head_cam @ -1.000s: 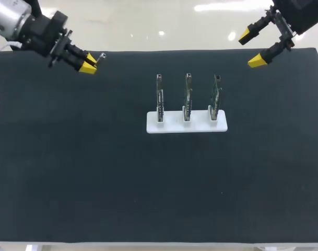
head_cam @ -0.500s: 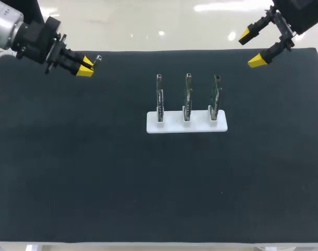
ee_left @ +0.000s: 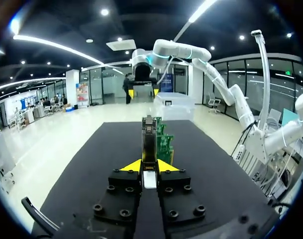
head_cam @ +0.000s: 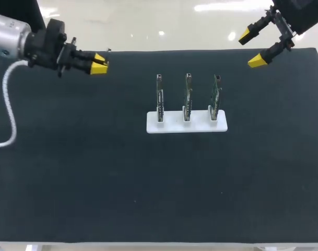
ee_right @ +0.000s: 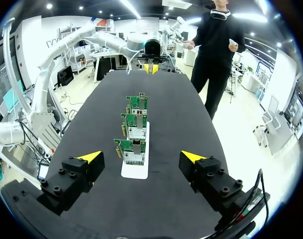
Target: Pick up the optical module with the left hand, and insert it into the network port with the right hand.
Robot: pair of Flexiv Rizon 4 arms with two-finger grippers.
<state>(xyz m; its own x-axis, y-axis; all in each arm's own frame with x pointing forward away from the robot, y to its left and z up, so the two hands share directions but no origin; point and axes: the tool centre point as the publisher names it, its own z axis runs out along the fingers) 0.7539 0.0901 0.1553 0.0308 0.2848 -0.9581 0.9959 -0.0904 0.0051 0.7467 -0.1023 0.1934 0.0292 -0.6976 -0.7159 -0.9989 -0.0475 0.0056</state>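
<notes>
the left claw, over the desk's far left, is clenched on the optical module, which juts past its tips. the right claw hangs spread wide at far right. three port boards stand upright in a white stand mid-desk.

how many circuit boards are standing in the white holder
3. All stand upright in a row on the white holder: the left board, the middle board and the right board. None seems hidden.
</notes>
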